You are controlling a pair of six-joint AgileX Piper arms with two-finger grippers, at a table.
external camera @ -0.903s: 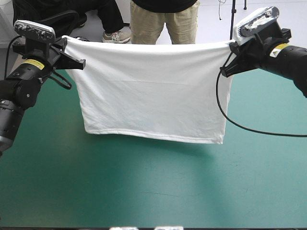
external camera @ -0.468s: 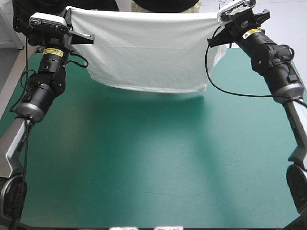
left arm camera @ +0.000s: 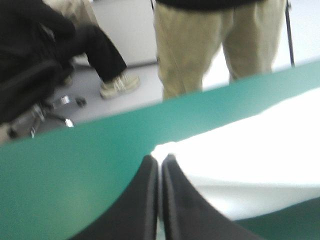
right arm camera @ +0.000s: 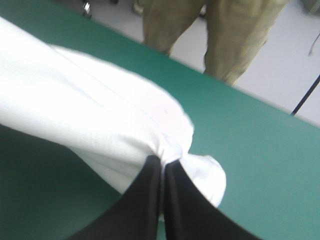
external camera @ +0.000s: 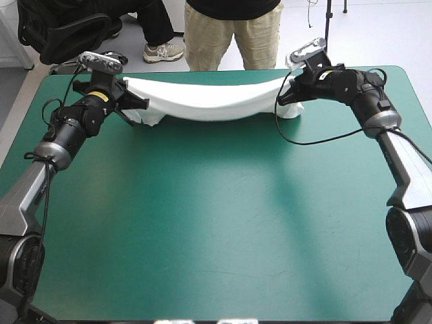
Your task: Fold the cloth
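T-shirt [external camera: 209, 104]: hung high earlier, now lower, held above table [external camera: 216, 223], upper frame, sagging
L gripper [external camera: 138, 102]: clamped on corner
R gripper [external camera: 281, 99]: same
Next: prob. lay flat

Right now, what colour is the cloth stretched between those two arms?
The T-shirt is plain white, with no print visible; the high view shows it best.

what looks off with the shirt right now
The T-shirt sags in a bunched band between the left hand and right hand near the table's far edge, both ends crumpled and held above the teal-green cover. No damage.
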